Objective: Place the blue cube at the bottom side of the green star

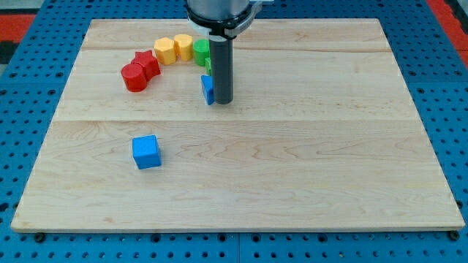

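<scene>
The blue cube [146, 152] lies alone on the wooden board [292, 168], left of centre. My rod stands upright near the view's top, and my tip [223, 101] rests just right of a second blue block [208, 89], touching or nearly touching it. A green block [208, 66] peeks out left of the rod, just above that blue block; its shape is mostly hidden, so I cannot tell if it is the star. The tip is far to the upper right of the blue cube.
An arc of blocks runs along the view's top left: a red cylinder [134, 77], a red star [146, 63], a yellow hexagon [164, 50], a yellow block [183, 46] and a green cylinder [201, 50]. Blue pegboard surrounds the board.
</scene>
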Robot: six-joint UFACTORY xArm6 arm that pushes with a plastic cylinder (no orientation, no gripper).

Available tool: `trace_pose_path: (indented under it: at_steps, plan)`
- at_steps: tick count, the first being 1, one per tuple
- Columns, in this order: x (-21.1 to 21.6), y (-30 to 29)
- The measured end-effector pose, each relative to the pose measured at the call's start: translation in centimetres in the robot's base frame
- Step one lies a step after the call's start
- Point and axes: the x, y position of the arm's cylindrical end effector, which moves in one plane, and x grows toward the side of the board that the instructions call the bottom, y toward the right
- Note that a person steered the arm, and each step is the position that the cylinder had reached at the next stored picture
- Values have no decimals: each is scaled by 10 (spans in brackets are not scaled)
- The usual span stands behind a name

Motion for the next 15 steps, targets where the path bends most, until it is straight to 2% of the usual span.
trace_pose_path:
  at_steps: [1,2,3,4,5,6,11,12,13,15]
  plan:
    - [-4,-1]
    - [27,34]
    - [128,37]
    - [172,-8]
    - [170,-70]
    - [156,-102]
    - [54,-114]
    - [52,-153]
    - [45,-162]
    - [25,-123]
